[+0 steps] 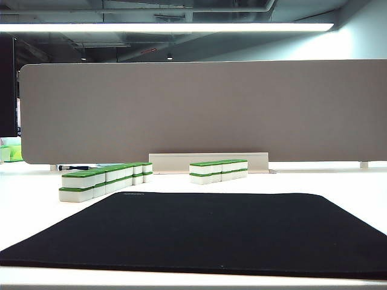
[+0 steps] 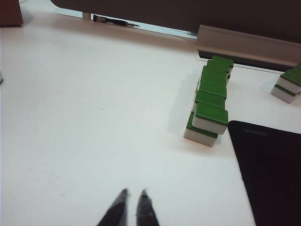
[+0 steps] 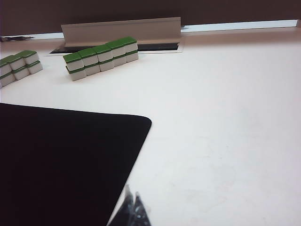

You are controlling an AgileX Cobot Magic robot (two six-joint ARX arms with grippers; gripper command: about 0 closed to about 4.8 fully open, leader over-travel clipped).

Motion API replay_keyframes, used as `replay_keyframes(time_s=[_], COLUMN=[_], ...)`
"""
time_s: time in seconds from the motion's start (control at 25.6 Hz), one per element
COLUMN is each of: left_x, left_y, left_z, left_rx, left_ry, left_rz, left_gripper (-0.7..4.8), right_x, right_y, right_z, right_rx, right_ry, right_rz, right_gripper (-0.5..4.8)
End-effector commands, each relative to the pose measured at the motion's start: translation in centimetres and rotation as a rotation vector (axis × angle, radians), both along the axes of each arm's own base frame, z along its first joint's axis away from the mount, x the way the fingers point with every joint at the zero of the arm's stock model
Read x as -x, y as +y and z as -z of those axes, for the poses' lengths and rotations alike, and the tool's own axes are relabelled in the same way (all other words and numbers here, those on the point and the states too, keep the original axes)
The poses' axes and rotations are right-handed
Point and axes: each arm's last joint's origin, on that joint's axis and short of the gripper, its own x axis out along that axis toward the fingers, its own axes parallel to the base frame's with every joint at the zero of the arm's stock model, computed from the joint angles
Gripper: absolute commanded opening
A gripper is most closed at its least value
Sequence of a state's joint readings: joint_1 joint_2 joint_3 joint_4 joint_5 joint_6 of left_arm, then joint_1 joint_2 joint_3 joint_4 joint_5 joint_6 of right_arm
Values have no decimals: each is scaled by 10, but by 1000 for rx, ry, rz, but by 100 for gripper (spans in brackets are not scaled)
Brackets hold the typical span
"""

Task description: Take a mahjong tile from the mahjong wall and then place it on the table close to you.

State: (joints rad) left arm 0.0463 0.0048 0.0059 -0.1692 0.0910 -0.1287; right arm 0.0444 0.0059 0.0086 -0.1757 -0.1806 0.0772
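Observation:
The mahjong wall stands on the white table point(image 1: 36, 202) behind the black mat point(image 1: 211, 229), as two rows of green-topped white tiles stacked two high: a longer left row point(image 1: 106, 178) and a shorter right row point(image 1: 219, 170). Neither gripper shows in the exterior view. In the left wrist view my left gripper point(image 2: 134, 193) is shut and empty over bare table, well short of the left row point(image 2: 211, 96). In the right wrist view my right gripper point(image 3: 132, 192) is shut and empty at the mat's edge point(image 3: 136, 141), far from the right row point(image 3: 101, 56).
A grey partition panel point(image 1: 199, 109) closes off the back of the table, with a beige rail point(image 1: 208, 161) at its foot just behind the tiles. A black pen point(image 1: 75, 167) lies by the panel at the left. A green object point(image 1: 9, 152) sits at the far left.

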Motion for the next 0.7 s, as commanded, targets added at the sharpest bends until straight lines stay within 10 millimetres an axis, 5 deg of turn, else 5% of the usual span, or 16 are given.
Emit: replay_keyframes(time_s=[0.04, 0.7], left_x=[0, 1], left_y=[0, -3], left_z=[1, -1], left_rx=[5, 23], left_ry=[8, 1], left_rz=[11, 98], left_gripper=[26, 26], right_x=[0, 0], right_y=[0, 1], right_z=[-1, -3], right_rx=[-3, -84], right_ry=[-22, -9], right_rz=[-5, 1], right_gripper=[-1, -2])
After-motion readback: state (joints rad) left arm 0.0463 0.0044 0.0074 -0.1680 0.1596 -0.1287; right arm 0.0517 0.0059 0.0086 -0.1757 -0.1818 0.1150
